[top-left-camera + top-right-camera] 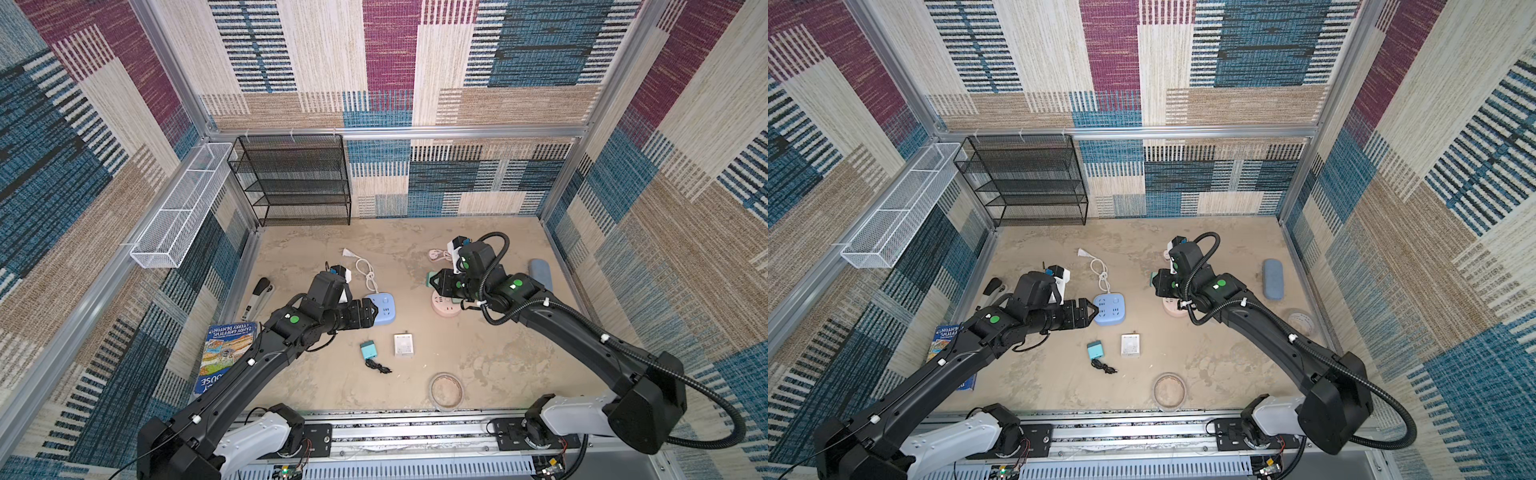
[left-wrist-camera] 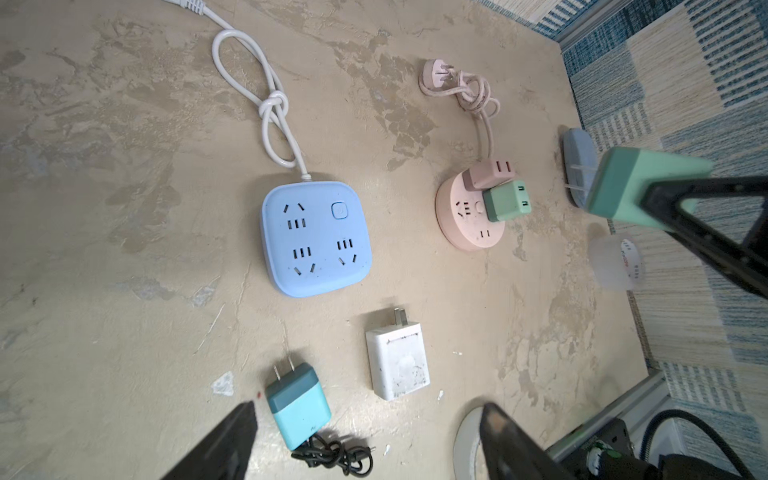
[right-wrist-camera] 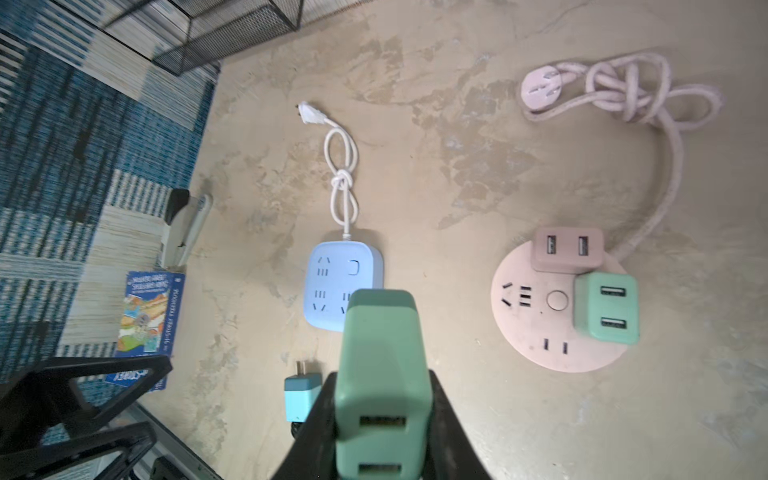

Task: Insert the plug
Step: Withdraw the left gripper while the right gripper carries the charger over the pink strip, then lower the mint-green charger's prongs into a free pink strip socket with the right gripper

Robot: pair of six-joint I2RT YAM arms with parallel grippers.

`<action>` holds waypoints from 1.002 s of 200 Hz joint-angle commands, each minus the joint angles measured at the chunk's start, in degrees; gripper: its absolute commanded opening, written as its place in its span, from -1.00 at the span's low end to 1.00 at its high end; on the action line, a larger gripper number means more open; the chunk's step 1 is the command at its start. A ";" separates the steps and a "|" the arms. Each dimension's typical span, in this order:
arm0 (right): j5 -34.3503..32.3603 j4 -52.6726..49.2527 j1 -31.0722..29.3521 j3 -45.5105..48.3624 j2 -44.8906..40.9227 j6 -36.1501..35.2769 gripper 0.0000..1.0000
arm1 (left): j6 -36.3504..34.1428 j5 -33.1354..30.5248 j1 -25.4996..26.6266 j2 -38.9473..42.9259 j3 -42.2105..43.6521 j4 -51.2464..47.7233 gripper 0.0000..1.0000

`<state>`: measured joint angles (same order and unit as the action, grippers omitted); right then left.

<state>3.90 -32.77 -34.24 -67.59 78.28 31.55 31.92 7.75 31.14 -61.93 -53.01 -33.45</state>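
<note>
**While the green plug is riding in the right gripper: entry for the carry-and-align step**

Item 1. Right gripper (image 3: 382,374): its jaws are clamping the flanks of the green plug (image 3: 382,353), USB end nearest the wrist. In a top view the gripper is hovering right of centre, clear of the table (image 1: 498,374) and above the far-left edge of the round pink socket (image 1: 444,305).

Item 2. Left gripper (image 2: 368,411): its jaws are standing wide with nothing between them. In a top view it is waiting just left of centre, over the left edge of the blue power strip (image 1: 382,305).

Item 3. Receptacles: the pink socket is already carrying a pink adapter (image 3: 567,249) and a mint adapter (image 3: 606,307), with two openings showing free. All of the blue strip's openings are showing empty.

Item 4. Loose stock: a teal charger (image 2: 297,405) and a white charger (image 2: 397,357) are lying below centre in both top views.

Step, as judged: the plug is being carried and is not yet seated. Which receptacle it is heading for cannot be told. The next move is calling for the prongs to be squared over a free two-slot opening, then pressed straight in. The empty gripper may be needed to steady the base.

View notes: the left wrist view is showing the plug's prongs (image 2: 575,178), bare and in the air. The right wrist view is hiding them behind the plug body but is giving the pink socket's free slots plainly. In both top views the arm is covering most of that socket.
</note>
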 commanded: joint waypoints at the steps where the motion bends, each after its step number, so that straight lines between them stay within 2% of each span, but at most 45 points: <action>1: 0.36 -6.56 0.05 -3.02 2.84 -3.33 -1.00 | -2.21 0.84 -0.12 -0.26 0.29 0.67 0.77; 37: -1.74 -8.23 0.35 -5.65 4.84 -2.79 -1.00 | -1.50 2.73 -0.09 0.23 2.20 3.11 0.73; 64: -2.86 -13.46 0.75 -9.91 8.92 -3.05 -1.00 | -0.16 3.33 -0.07 1.45 4.65 5.67 0.72; 115: -3.12 -21.96 0.97 -18.27 17.53 -9.14 -1.00 | -0.28 4.51 -0.03 1.88 5.31 6.73 0.71; 200: -5.63 -24.97 1.97 -19.16 24.01 -13.60 -1.00 | 0.80 7.60 -0.07 1.06 7.15 10.03 0.71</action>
<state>-0.16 -56.60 -32.77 -86.11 101.43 19.75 32.23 14.13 31.14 -60.75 -46.04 -25.39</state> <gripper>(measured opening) 0.282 0.855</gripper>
